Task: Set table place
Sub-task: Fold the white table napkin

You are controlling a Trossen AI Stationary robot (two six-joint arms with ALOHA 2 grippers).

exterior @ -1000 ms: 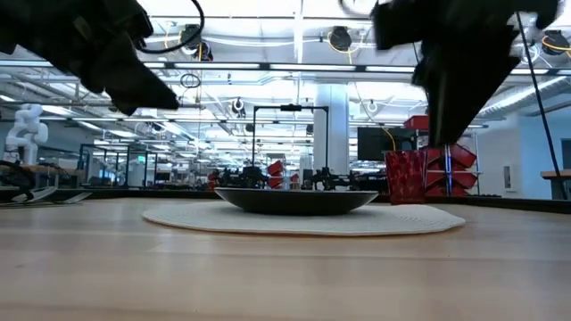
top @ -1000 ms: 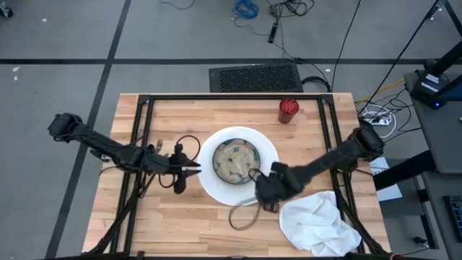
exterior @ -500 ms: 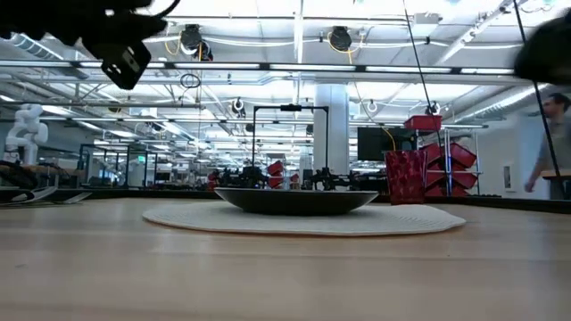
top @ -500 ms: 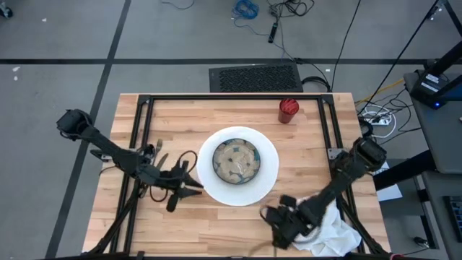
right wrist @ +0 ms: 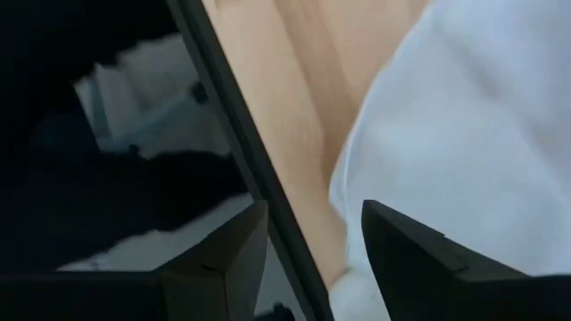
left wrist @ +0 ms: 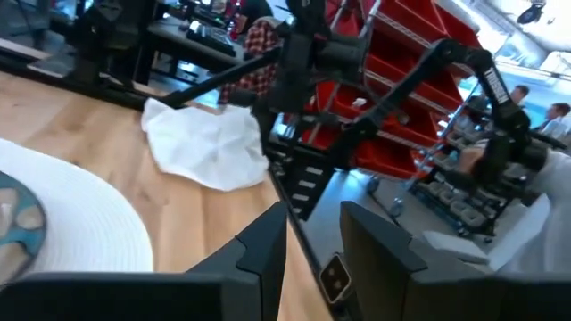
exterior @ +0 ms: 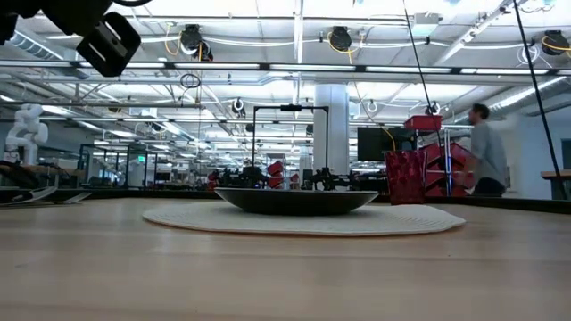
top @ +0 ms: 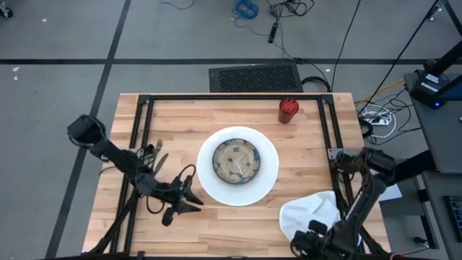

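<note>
Light butcher-block planks make up the table (top: 180, 115), framed by black metal tubing and standing on a grey floor strewn with cables. At its middle lies a round white placemat (top: 238, 165) carrying a patterned plate (top: 236, 159). A red cup (top: 289, 110) stands upright near the far edge, well apart from the mat. A crumpled white cloth (top: 312, 214) lies at the near right corner. Beside the mat's left rim, the left gripper (top: 189, 200) hangs above the wood, its fingers (left wrist: 259, 250) set partly apart with nothing between them. The right gripper (top: 312, 238) sits low at the table's near edge by the cloth; its fingers (right wrist: 406, 245) stand partly apart and empty, with the cloth and frame tube just beyond them. Across the room behind the table, a person (exterior: 484, 152) stands near red shelving (exterior: 446, 160)
</note>
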